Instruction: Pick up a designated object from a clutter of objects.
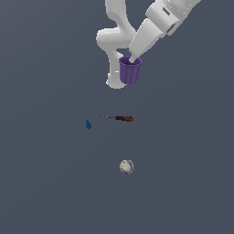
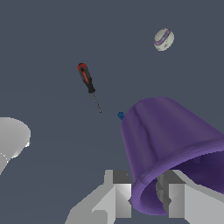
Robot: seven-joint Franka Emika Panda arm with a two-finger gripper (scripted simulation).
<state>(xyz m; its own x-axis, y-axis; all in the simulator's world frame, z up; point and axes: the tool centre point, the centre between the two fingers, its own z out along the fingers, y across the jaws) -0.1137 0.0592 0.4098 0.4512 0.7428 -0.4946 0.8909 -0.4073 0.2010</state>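
Observation:
The designated object, a ribbed purple cup, hangs upright under the arm, and my gripper is shut on its rim. In the wrist view the cup fills the near field. One finger sits outside the wall and the other inside it, so the gripper pinches the rim. The rest of the clutter lies on the floor: a red-and-black screwdriver, a tiny blue object and a whitish ball with a purple stripe.
The arm's white base stands just behind the cup in the exterior view, and a pale rounded part shows at the wrist view's edge. The dark grey floor stretches around the items.

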